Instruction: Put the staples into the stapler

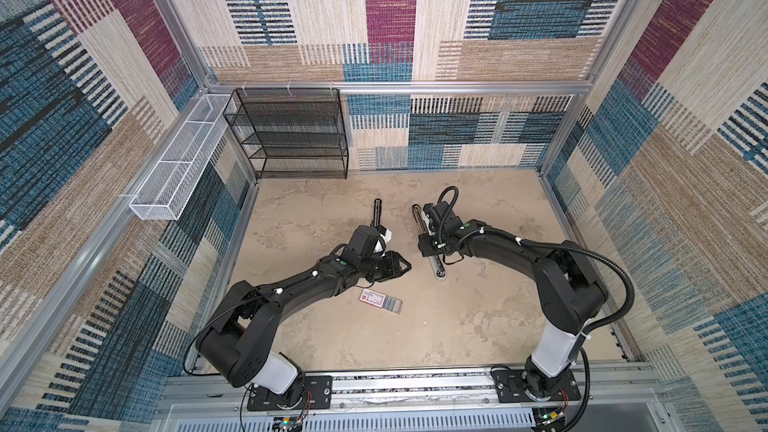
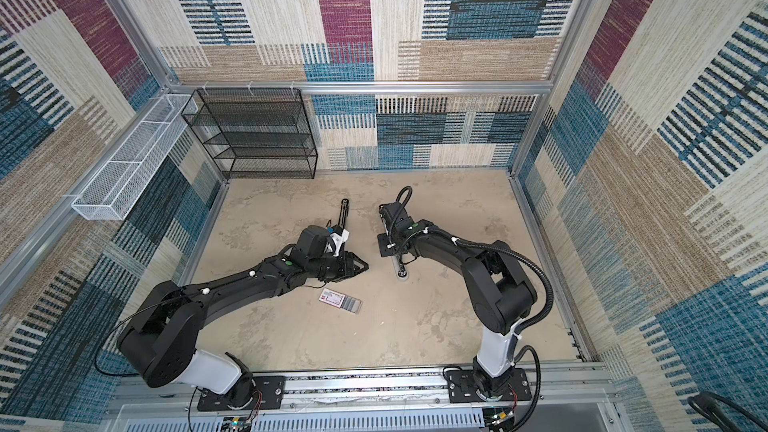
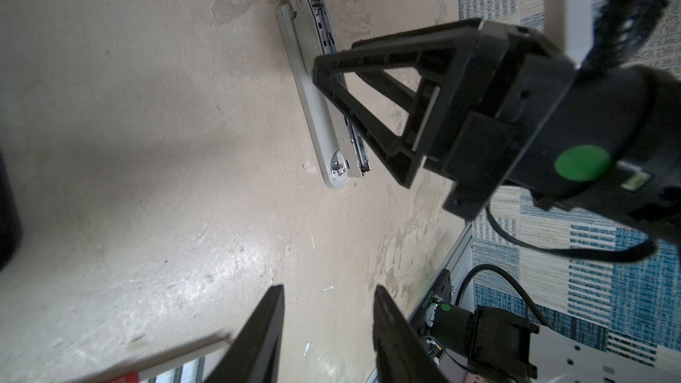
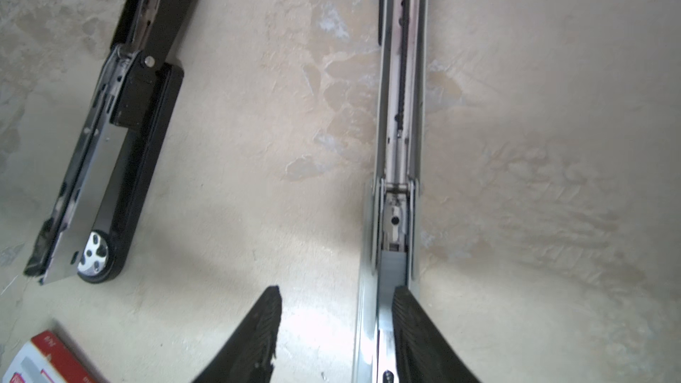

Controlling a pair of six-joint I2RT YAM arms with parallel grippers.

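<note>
My left tool (image 3: 328, 291) and right tool (image 4: 337, 291) are both released and empty. The staples box (image 1: 381, 300) lies near the grey stapler (image 4: 396, 163), not touching it. One right finger (image 4: 416, 333) overhangs that stapler, so a careless move could knock it askew.

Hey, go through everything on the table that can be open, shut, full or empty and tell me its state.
Grey stapler: swung open flat; a grey strip seems to sit in its channel.
Black stapler: swung open flat.
Staple box: slid open, grey strips showing.
Left claw: open, empty.
Right claw: open, empty, over the grey stapler.
</note>
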